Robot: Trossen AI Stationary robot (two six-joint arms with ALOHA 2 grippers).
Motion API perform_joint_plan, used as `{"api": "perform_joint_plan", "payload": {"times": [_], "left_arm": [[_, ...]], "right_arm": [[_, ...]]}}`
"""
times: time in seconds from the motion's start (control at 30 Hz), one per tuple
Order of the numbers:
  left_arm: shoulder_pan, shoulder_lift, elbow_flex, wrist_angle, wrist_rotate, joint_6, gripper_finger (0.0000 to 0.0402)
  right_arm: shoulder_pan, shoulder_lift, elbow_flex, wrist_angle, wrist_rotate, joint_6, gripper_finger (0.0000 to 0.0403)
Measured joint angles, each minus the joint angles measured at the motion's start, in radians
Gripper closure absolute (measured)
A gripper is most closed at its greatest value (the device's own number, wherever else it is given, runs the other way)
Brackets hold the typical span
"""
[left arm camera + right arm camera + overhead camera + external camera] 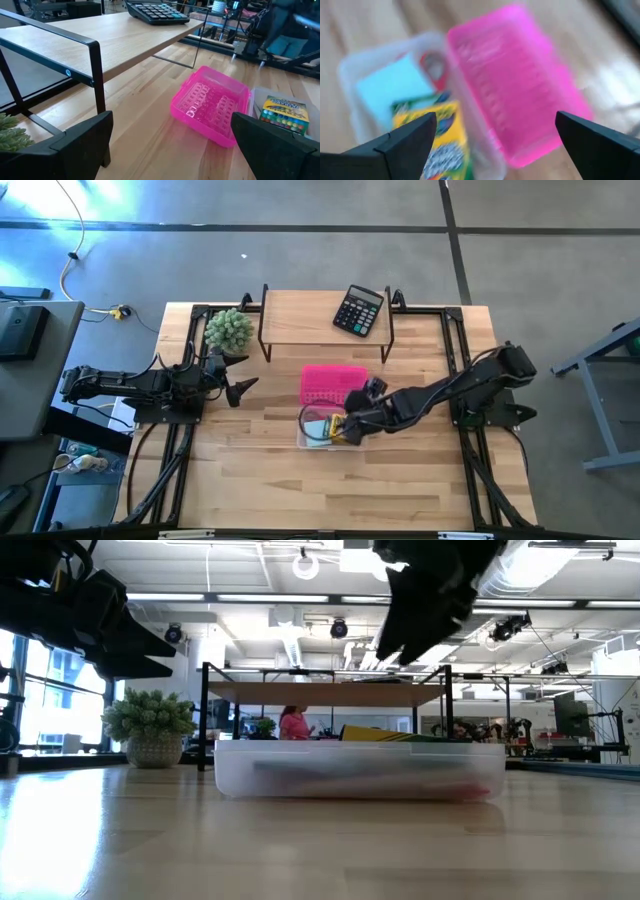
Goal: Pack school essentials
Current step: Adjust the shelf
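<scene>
A clear shallow plastic bin sits on the table's middle. In it lie the yellow-and-green crayon box, the light-blue notepad and the red-handled scissors; pencils and the small green piece do not show. A pink lid lies just beyond the bin, touching it. My right gripper hovers open above the bin and the lid's near edge, touching nothing. My left gripper waits open at the table's left, beside the plant, facing the pink lid.
A wooden shelf on black legs stands at the far edge with a black calculator on it. A fuzzy green plant ball in a pot sits at the far left. Bare wood lies nearer than the bin.
</scene>
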Motion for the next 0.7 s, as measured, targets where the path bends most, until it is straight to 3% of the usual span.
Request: {"api": "perform_joint_plan", "payload": {"times": [0.4, 0.7], "left_arm": [[0.0, 0.0, 0.0, 0.0, 0.0, 0.0, 0.0007], [0.0, 0.0, 0.0, 0.0, 0.0, 0.0, 0.0007]], "right_arm": [[-0.093, -0.124, 0.0, 0.013, 0.342, 0.127, 0.003], [-0.218, -0.144, 0.0, 0.002, 0.359, 0.226, 0.0107]]}}
